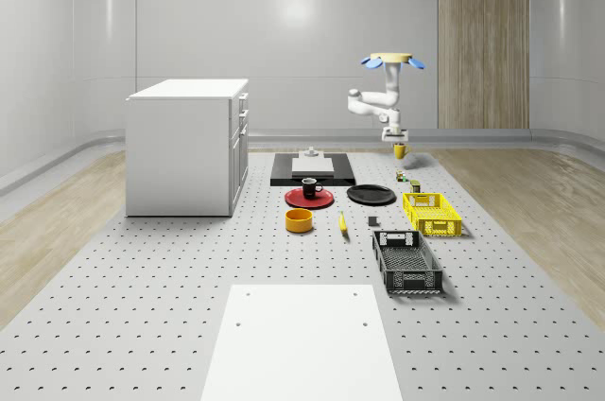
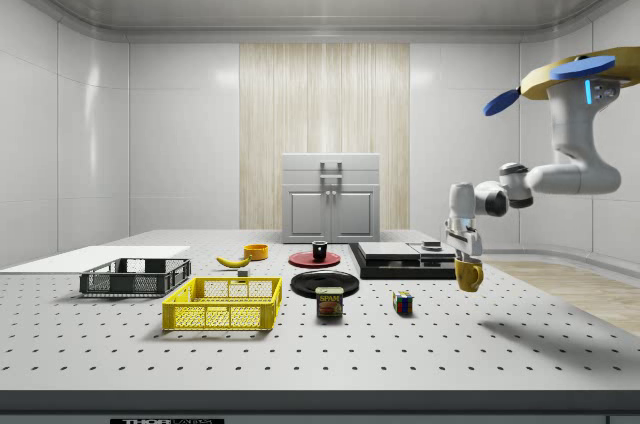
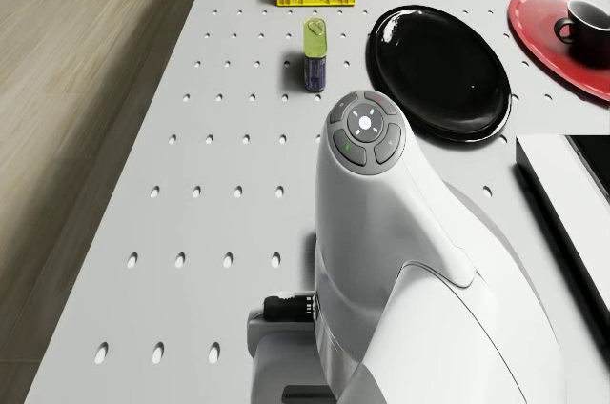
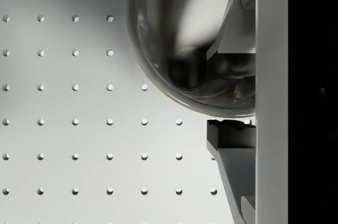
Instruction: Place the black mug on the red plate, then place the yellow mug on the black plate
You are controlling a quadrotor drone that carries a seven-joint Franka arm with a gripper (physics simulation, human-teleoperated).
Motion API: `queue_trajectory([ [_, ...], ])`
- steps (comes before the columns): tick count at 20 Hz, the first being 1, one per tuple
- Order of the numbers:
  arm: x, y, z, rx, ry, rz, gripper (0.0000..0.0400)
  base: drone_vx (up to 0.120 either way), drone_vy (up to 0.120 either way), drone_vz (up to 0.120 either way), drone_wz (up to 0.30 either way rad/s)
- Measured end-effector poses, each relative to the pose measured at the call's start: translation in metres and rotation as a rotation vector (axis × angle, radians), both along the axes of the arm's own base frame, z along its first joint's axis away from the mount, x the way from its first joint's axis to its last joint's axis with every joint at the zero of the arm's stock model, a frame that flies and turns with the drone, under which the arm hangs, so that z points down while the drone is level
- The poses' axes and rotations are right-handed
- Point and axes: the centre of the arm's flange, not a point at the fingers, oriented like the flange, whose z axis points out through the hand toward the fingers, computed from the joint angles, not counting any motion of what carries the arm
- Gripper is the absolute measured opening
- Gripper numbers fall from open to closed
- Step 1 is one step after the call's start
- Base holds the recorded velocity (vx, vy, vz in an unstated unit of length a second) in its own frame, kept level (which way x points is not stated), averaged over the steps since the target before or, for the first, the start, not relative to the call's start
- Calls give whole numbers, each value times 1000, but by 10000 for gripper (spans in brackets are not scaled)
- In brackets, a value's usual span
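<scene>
Tabletop (image 1: 142, 306) holes dot the grey surface that carries everything, and nearest the whole-scene camera a white sheet (image 1: 302, 339) lies flat at its front edge. Beyond that sits a black crate (image 1: 406, 262), then a yellow crate (image 1: 432, 213) toward the right edge, with an orange bowl (image 1: 300, 219) and a banana (image 1: 342, 222) nearer the middle. Next comes the red plate (image 1: 295, 199), and the black mug (image 1: 309, 187) stands upright on it; the black plate (image 1: 371, 195) lies just beside it to the whole-scene view's right, bare. A spam can (image 2: 329, 302) and a small cube (image 2: 402, 303) rest near the black plate toward the right edge. Farther back, the drone (image 1: 390, 60) hovers in the air above the tabletop's far right part, its arm bent downward. The gripper (image 2: 468, 266) hangs clear above the surface, its fingers clamped on the yellow mug (image 2: 468, 274), which is off the tabletop and well apart from the black plate. A white cabinet (image 1: 187, 146) stands at the far left.
</scene>
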Motion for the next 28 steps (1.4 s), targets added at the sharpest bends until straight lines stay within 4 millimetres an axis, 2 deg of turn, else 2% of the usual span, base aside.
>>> queue_trajectory([
  [28, 0, 0, -6, 0, 0, 0, 110, 120, -120, 1, 0],
])
